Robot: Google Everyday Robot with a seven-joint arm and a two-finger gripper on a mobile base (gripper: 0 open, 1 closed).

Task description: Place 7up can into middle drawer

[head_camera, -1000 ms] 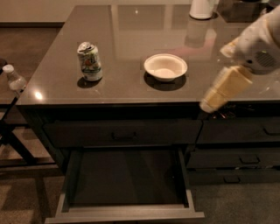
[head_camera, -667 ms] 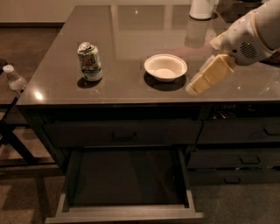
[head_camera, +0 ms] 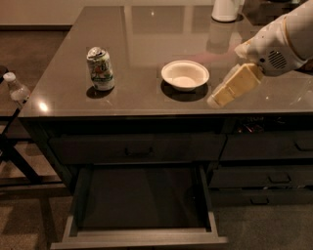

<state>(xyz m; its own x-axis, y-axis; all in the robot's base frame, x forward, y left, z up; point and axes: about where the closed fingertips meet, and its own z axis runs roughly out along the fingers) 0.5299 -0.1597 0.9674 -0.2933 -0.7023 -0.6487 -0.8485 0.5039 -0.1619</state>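
Nearest the camera, the middle drawer [head_camera: 139, 240] stands pulled fully out below the counter, with its plain flat front towards the viewer and its dark bottom panel bare. Just above it sits a closed wide drawer [head_camera: 139, 149] with a bar handle, and to the right a stack of narrower handled drawers [head_camera: 266, 177], all shut. On the glossy dark countertop [head_camera: 146, 39], the gripper [head_camera: 216, 100] hangs near the front edge at the right, its cream-coloured tip slanting down and leftward, just beside the white bowl [head_camera: 185, 74] and apart from it; whether it is open or closed cannot be told, and it holds nothing. The white arm [head_camera: 281, 41] rises behind it to the upper right. The 7up can [head_camera: 100, 69] stands upright on the left part of the countertop, well apart from the gripper, with the bowl between them. Off the counter's left edge is a clear plastic bottle [head_camera: 17, 89] with a white cap. At the far edge stands a white vessel [head_camera: 226, 10].
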